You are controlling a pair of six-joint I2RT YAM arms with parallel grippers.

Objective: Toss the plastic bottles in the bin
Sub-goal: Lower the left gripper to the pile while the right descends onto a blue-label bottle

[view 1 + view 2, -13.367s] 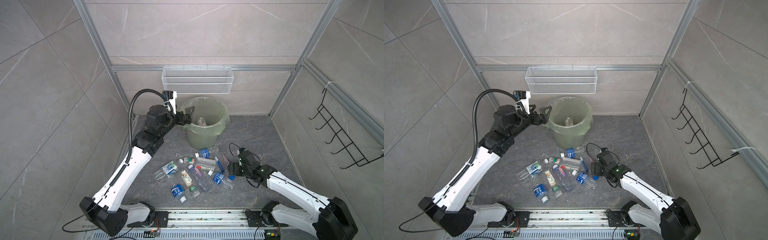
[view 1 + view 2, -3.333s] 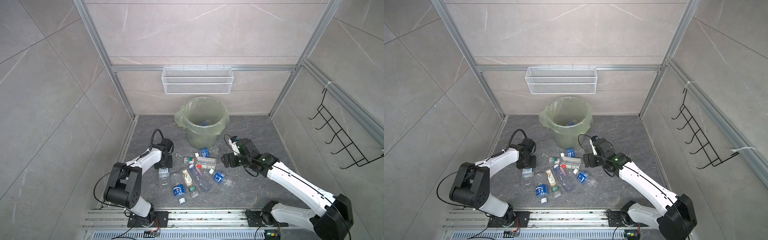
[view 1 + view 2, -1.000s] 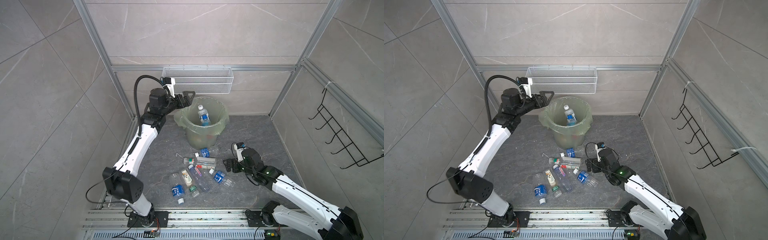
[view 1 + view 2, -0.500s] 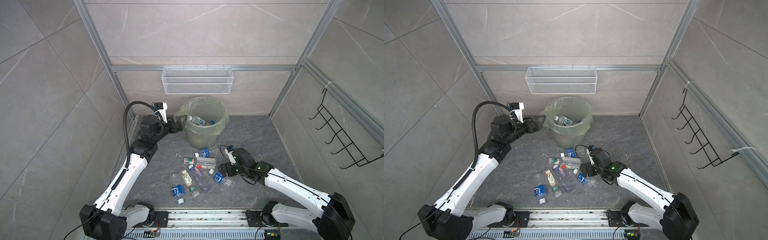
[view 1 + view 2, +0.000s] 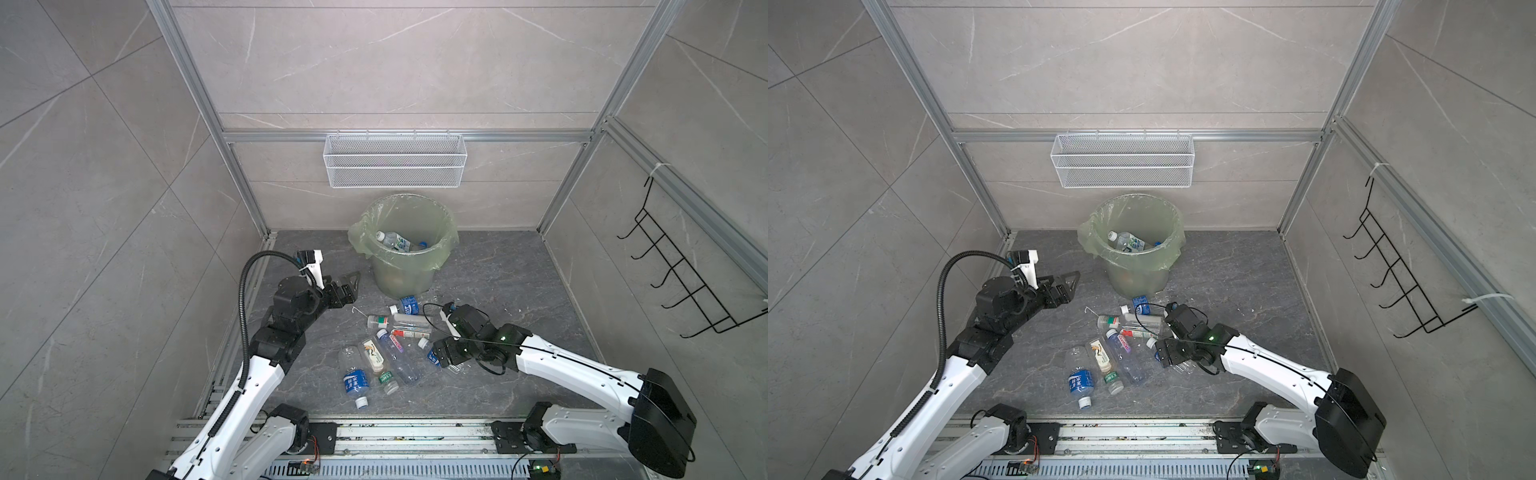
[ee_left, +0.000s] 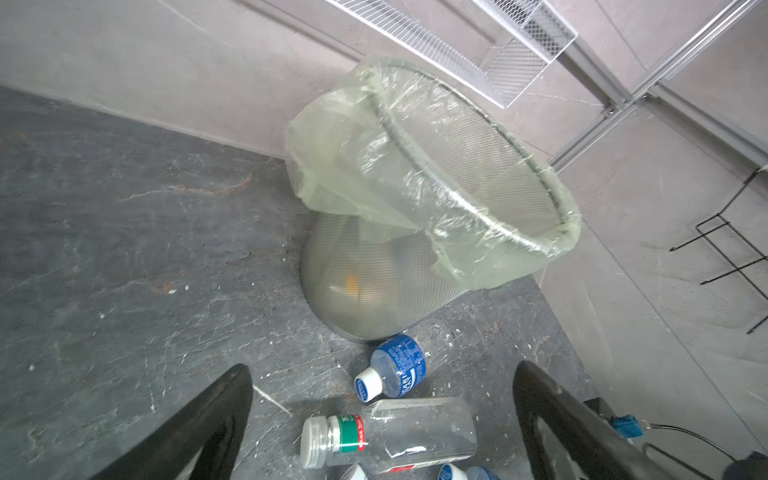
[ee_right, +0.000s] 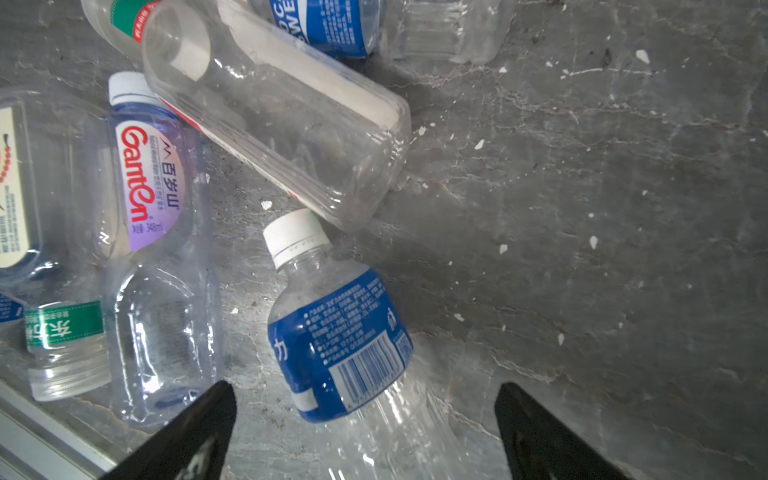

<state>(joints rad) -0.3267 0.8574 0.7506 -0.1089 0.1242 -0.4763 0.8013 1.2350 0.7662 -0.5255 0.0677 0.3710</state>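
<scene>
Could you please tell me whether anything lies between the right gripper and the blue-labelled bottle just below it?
Nothing visible does: the right gripper is open, with its jaws standing either side of the blue-labelled bottle on the floor.

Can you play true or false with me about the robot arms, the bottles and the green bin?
1. Some bottles lie inside the bin. True.
2. The right gripper is squeezing a bottle. False: its fingers stand open on either side of a blue-label bottle that lies on the floor.
3. The wire basket on the wall is full of bottles. False: no bottles show in it.
4. The left gripper is open and holds nothing. True.
5. No bottles are left on the floor. False: many lie there in front of the bin.
</scene>
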